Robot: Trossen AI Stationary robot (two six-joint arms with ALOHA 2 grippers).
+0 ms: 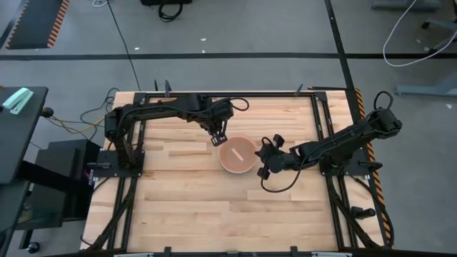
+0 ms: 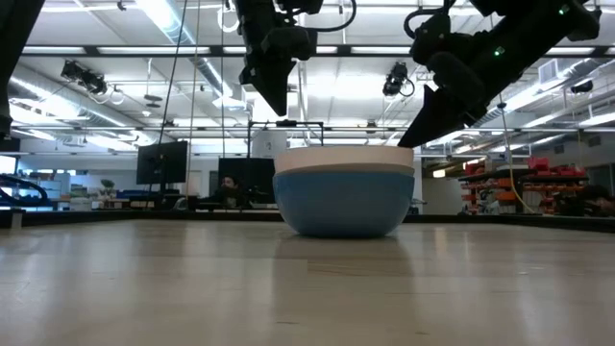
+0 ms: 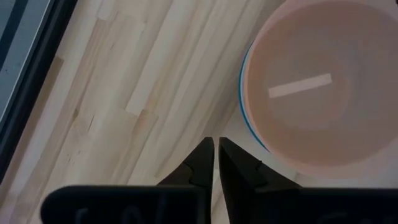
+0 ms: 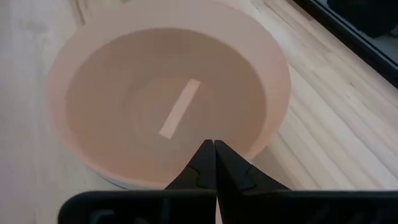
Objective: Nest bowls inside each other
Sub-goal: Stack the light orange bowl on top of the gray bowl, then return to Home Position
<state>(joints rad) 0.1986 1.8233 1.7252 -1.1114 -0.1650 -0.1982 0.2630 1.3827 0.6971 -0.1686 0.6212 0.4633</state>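
Note:
The three bowls stand nested in one stack [image 1: 237, 155] at the table's middle. The blue bowl [image 2: 343, 204] is outermost and rests by its base on the wood. A pale rim [image 2: 343, 154] shows above it, and the salmon-pink bowl [image 4: 168, 102] sits innermost, with a pale strip on its floor. My left gripper [image 1: 218, 140] is shut and hangs above the table just off the stack's far-left side [image 3: 214, 143]. My right gripper [image 1: 263, 160] is shut and hovers by the stack's right rim [image 4: 213, 144], above the table [image 2: 404, 142].
Bare wooden table [image 1: 186, 207] lies all round the stack. Black frame rails [image 1: 325, 121] run along the table's sides, near both arm bases. Loose cables [image 1: 75, 118] lie off the left edge.

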